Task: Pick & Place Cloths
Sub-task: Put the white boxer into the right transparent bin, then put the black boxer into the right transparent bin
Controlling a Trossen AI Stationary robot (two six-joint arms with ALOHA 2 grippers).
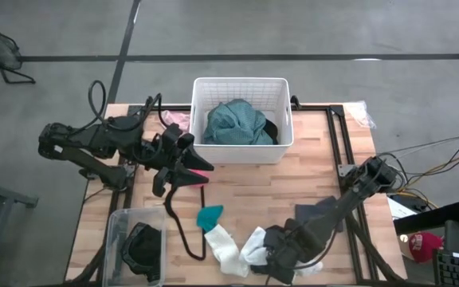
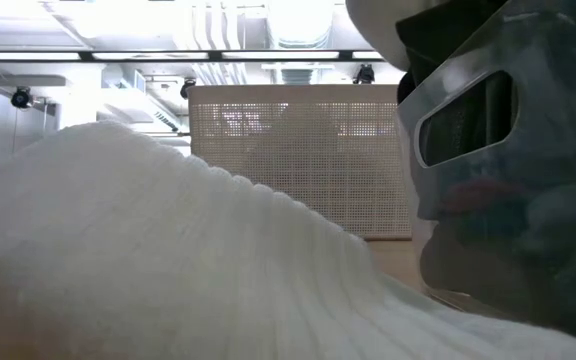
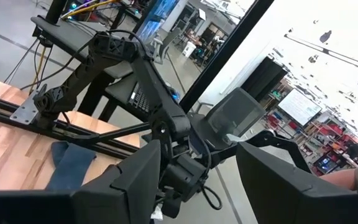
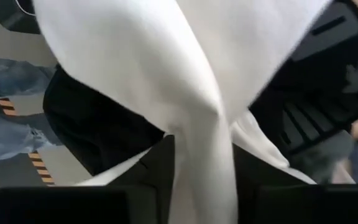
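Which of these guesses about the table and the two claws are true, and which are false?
1. The white basket holds a teal garment. True.
2. White fabric lies between the right claw's fingers. True.
3. The left claw is inside the basket. False: it hovers beside the basket, over the wooden table.
4. The white socks lie in the basket. False: they lie at the table's near edge.
5. A small teal piece lies on the table. True.

Two arms, both over the table.
Left gripper (image 1: pixel 183 163): jaws spread, raised mid-table. Right gripper (image 1: pixel 271 257): low at the near edge, fingers (image 4: pixel 160 171) pinching white fabric.
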